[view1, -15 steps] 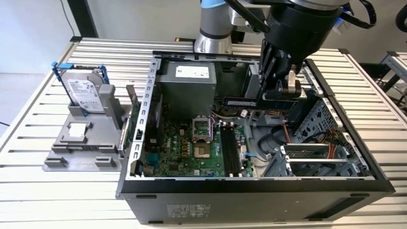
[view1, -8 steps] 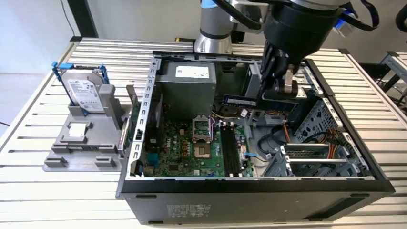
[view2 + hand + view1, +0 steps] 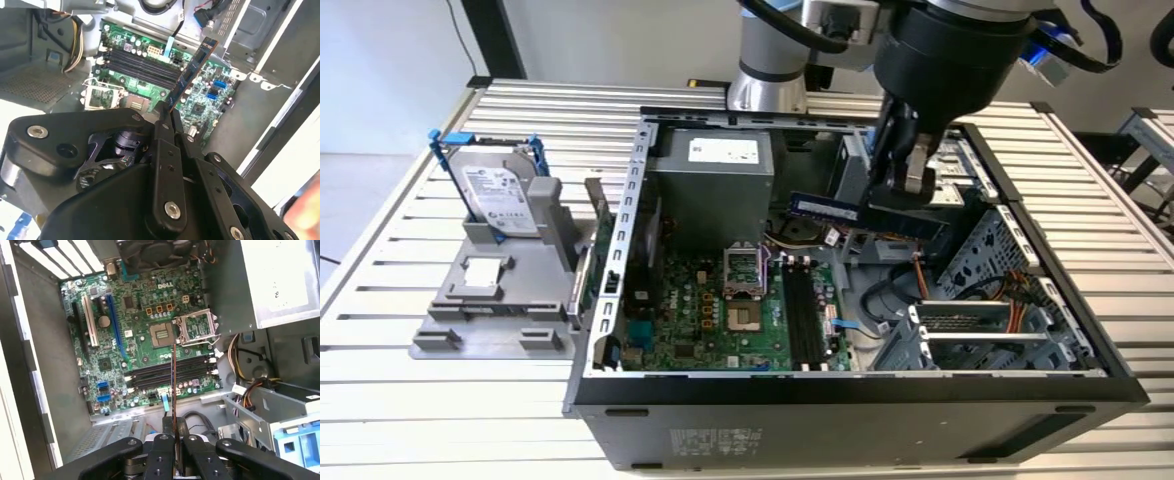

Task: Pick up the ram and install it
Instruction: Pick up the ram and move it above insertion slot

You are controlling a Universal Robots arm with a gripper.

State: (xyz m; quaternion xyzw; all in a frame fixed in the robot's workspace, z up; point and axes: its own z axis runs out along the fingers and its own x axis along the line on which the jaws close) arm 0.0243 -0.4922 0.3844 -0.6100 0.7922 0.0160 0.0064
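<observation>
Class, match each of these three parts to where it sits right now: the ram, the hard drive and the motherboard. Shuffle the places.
Things:
1. ram
2. hard drive
3. motherboard

Places:
a. standing upright in the grey holder, outside the case
b. lying flat on the case floor
c. clamped in the gripper, above the open case

Pairs: 1-c, 2-a, 3-b

The thin, dark greenish circuit-board stick of ram loses its near end between the black jaws in both wrist views. In the first wrist view the ram stands edge-on, its faces unseen. From the exterior view, the dark robot arm is cut off by the top edge. A pinkish blur at the second wrist view's edge I can't make out.
</observation>
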